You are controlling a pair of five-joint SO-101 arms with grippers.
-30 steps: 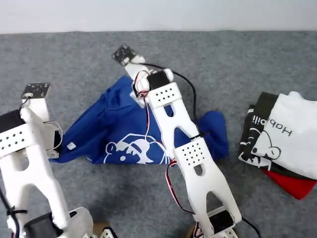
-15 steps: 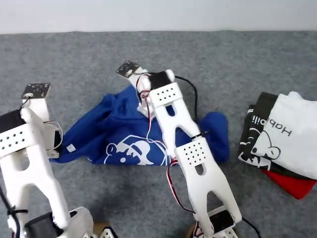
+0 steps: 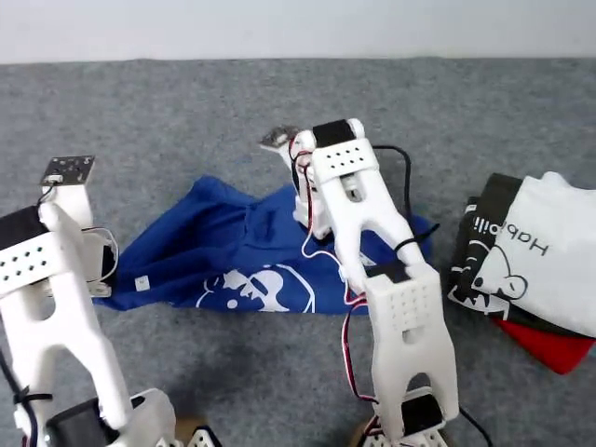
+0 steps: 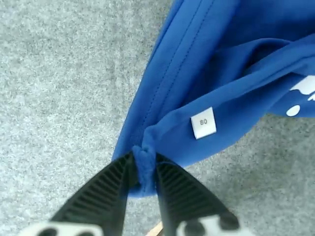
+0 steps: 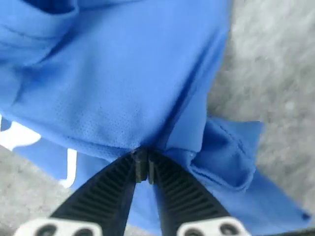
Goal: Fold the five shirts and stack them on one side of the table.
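Note:
A blue shirt point(image 3: 233, 256) with a white print lies stretched out across the grey table, partly bunched. My left gripper point(image 4: 142, 169) is shut on the blue shirt point(image 4: 231, 73) at a corner near a small white tag point(image 4: 203, 123), at the left of the high view. My right gripper point(image 5: 142, 169) is shut on a pinched fold of the blue shirt point(image 5: 123, 93). The right arm point(image 3: 358, 205) stands over the shirt's right part. A stack of folded shirts point(image 3: 526, 265) lies at the right side of the table, white on top, black and red beneath.
Grey carpet-like table surface point(image 3: 140, 112) runs to a white wall at the back. Bare carpet lies behind the shirt and between the right arm and the folded stack.
The right arm has swung rightward and its gripper has shut on a fold of the shirt. The left arm has kept still, holding its corner.

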